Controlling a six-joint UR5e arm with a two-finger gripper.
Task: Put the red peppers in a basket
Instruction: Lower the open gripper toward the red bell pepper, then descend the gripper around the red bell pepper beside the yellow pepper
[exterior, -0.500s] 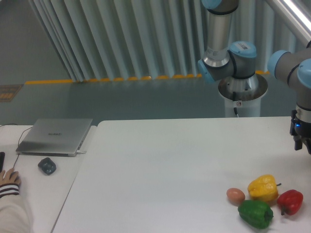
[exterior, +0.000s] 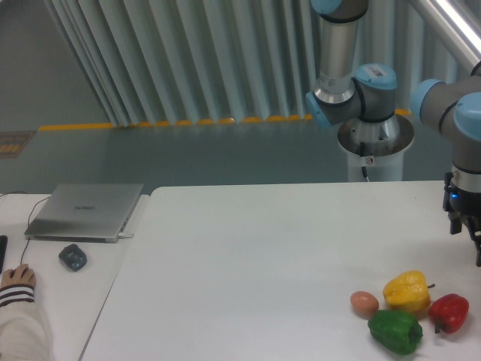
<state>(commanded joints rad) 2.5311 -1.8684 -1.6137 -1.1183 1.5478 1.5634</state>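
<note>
The red pepper (exterior: 449, 312) is small and glossy and lies on the white table (exterior: 263, 256) at the front right, just right of a yellow pepper (exterior: 406, 291). My gripper (exterior: 473, 244) hangs at the right edge of the frame, above and slightly right of the red pepper and clear of it. The frame border cuts the gripper off, but both dark fingers show and the jaw is open. Nothing appears to be held. No basket is in view.
A green pepper (exterior: 395, 331) and a brown egg (exterior: 364, 303) lie close to the left of the red pepper. On the side desk at left are a closed laptop (exterior: 86, 210), a mouse (exterior: 73, 257) and a person's hand (exterior: 16, 278).
The arm's wrist and gripper have shifted slightly left at the right edge. The peppers and egg have not moved.
</note>
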